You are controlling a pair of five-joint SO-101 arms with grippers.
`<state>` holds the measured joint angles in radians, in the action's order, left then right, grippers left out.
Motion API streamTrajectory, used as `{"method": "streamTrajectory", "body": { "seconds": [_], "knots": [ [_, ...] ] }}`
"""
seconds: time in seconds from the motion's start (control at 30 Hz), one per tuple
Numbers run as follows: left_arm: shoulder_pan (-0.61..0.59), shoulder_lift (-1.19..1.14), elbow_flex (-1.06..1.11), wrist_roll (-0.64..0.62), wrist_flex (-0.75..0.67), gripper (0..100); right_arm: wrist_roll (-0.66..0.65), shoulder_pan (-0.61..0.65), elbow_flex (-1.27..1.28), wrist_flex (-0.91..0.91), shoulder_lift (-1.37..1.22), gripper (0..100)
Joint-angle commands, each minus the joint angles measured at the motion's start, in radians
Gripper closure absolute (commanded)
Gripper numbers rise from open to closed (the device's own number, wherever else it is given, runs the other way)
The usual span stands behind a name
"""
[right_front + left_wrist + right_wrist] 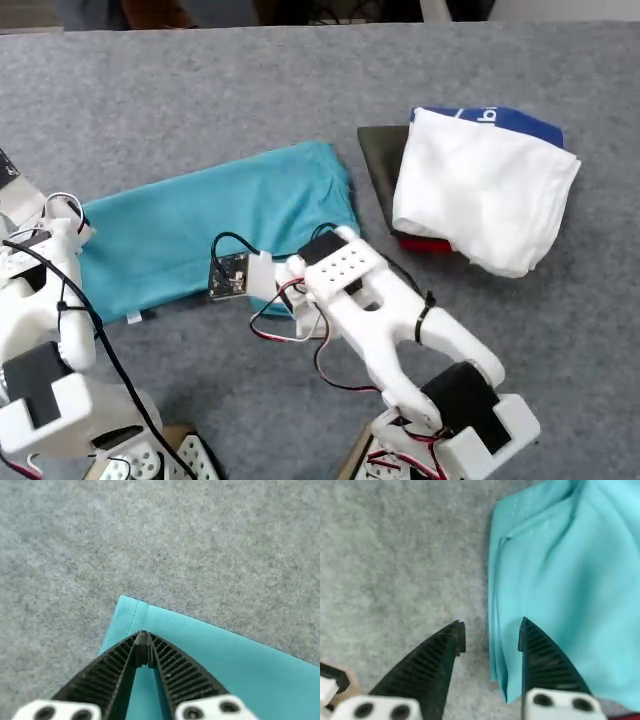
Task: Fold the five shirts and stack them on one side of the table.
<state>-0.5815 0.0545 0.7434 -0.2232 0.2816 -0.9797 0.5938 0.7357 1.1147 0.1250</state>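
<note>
Found left gripper (142, 647) over the left corner of the teal shirt (220, 220) spread on the table (150, 90), jaws clenched tip to tip; found right gripper (491, 625) astride its near edge, jaws released. Noted white shirt (480, 190) topping the stack (382, 160) at right.

A teal shirt (200, 230) of smooth, matt cloth with a stitched hem is lying on a table (200, 90) that is showing a grey, fuzzy, felt-like covering. A white shirt (480, 190) is looking soft and lightly creased. The right gripper (490, 632) is showing ribbed, matt black plastic fingers (545, 660) on a smooth white plastic arm (370, 300).
</note>
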Motion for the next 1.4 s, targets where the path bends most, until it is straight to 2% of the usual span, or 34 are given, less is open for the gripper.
{"method": "streamTrajectory", "body": {
  "seconds": [0.0,0.3,0.63,0.73,0.93,1.13,1.37],
  "knots": [
    [0.001,-0.002,-0.061,-0.009,-0.009,97,-0.008,0.011,-0.001,-0.066,-0.030,80.9],
    [0.001,-0.003,-0.059,-0.005,-0.008,97,-0.009,0.009,-0.004,-0.163,-0.139,81.5],
    [0.001,-0.003,-0.058,-0.003,-0.008,97,-0.006,-0.044,-0.053,-0.198,-0.162,98.9],
    [0.001,-0.003,-0.059,-0.003,-0.008,97,0.005,-0.072,-0.096,-0.178,-0.162,98.7],
    [0.001,-0.005,-0.061,-0.003,-0.008,97,0.020,-0.077,-0.323,0.037,-0.176,98.7],
    [0.001,-0.005,-0.061,-0.003,-0.008,97,0.014,-0.091,-0.684,0.278,-0.375,98.6],
    [0.001,-0.006,-0.061,-0.003,-0.008,97,-0.104,-0.117,-1.199,0.529,-0.645,98.6]
  ]
}}
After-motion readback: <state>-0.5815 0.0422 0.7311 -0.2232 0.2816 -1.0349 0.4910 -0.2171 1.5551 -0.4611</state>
